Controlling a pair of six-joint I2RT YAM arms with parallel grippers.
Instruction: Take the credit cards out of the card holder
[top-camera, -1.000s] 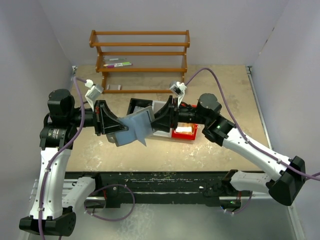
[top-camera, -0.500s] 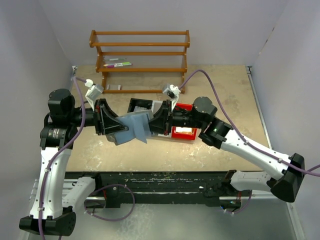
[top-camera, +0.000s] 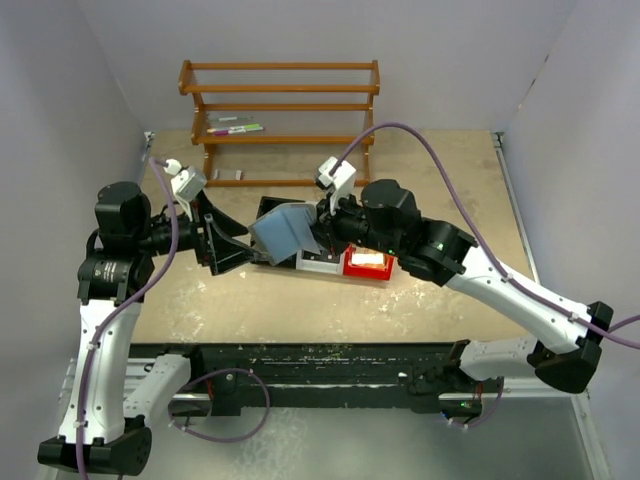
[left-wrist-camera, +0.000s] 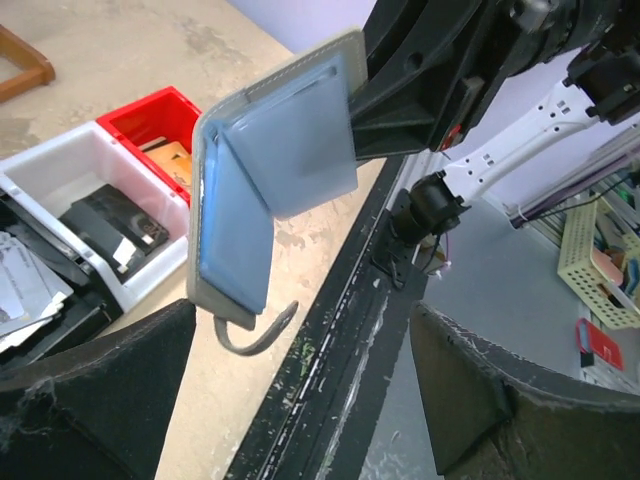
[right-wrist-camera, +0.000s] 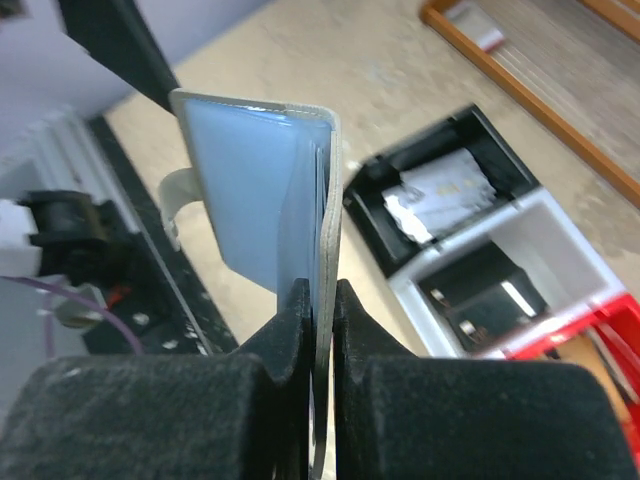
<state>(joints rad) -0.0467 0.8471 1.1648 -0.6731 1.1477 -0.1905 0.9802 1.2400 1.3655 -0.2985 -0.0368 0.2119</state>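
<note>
The card holder (top-camera: 284, 231) is a grey-blue folding case held in the air over the black end of the bin row. My right gripper (top-camera: 313, 236) is shut on one edge of it. In the right wrist view the holder (right-wrist-camera: 250, 170) stands edge-on, pinched at its lower rim by the gripper (right-wrist-camera: 320, 292). The left wrist view shows the holder (left-wrist-camera: 275, 180) half open, its grey strap (left-wrist-camera: 255, 338) dangling. My left gripper (top-camera: 236, 245) is wide open just left of it, with nothing between the fingers (left-wrist-camera: 95, 395). I cannot make out the credit cards apart from the blue inner faces.
A row of bins lies under the holder: black (top-camera: 272, 208), white (top-camera: 322, 264) and red (top-camera: 368, 263), each with small items inside. A wooden rack (top-camera: 280, 90) with pens stands at the back. The table's black front rail (left-wrist-camera: 330, 340) runs below the left gripper.
The left gripper let go of the holder and opened wide. The right gripper shut on the holder and carried it a little farther back, over the black bin.
</note>
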